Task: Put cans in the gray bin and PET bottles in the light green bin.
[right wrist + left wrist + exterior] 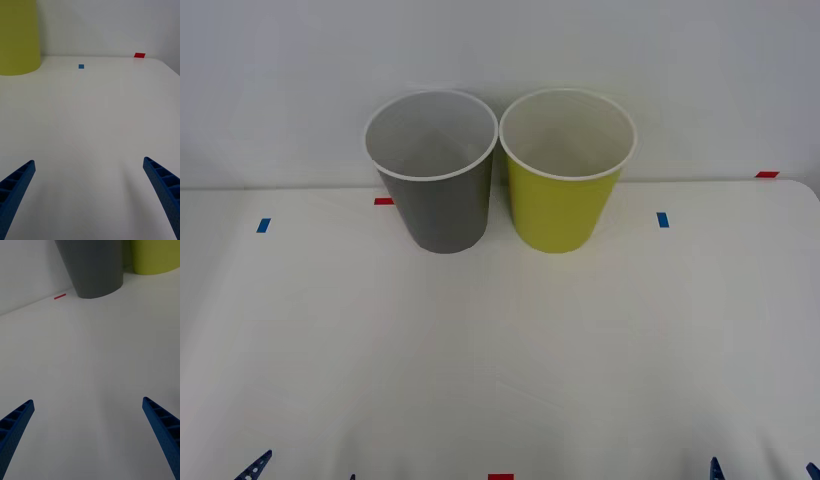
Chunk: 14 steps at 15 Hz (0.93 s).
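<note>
The gray bin (442, 205) and the light green bin (560, 210) stand upright side by side at the back of the white table (500, 350), gray on the left. Their white insides show no contents, but the bottoms are hidden. No cans or PET bottles are in view. My left gripper (302, 472) pokes in at the near left edge and is open, facing the gray bin (95, 266) with the light green bin (155, 255) beside it. My right gripper (764, 472) is open at the near right edge, and the light green bin (17, 37) stands far ahead of it. Both left gripper (88, 400) and right gripper (88, 161) hold nothing.
Small tape marks lie on the table: blue ones (263, 225) (663, 219), red ones (384, 201) (767, 174) near the back and one red (500, 477) at the front edge. A plain wall rises right behind the bins.
</note>
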{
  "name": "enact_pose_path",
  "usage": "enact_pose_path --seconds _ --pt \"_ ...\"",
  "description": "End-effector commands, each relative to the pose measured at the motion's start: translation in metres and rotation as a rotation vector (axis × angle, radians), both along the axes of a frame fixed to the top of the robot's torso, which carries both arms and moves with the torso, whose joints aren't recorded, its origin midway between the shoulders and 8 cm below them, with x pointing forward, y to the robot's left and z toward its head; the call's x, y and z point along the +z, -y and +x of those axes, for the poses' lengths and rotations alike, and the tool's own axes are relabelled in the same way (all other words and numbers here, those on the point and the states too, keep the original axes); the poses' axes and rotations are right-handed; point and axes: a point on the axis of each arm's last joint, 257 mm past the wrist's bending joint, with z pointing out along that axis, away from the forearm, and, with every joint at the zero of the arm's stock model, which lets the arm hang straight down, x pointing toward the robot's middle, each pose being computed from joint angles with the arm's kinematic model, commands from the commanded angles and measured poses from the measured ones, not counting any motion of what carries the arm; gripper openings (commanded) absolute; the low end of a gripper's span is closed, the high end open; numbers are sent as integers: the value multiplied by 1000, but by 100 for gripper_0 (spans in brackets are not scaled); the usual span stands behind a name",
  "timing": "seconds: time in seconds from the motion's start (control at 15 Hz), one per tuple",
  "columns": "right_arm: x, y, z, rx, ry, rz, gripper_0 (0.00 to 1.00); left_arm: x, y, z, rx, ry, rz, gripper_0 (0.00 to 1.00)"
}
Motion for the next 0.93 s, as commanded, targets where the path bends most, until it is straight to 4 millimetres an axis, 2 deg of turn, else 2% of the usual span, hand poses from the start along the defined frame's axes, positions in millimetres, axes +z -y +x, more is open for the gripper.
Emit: enact_pose_path --seconds 0.07,0.93 --pt "0 0 0 0 0 0 100 0 0 0 0 0 0 100" --pt "0 0 0 0 0 0 100 0 0 0 0 0 0 100"
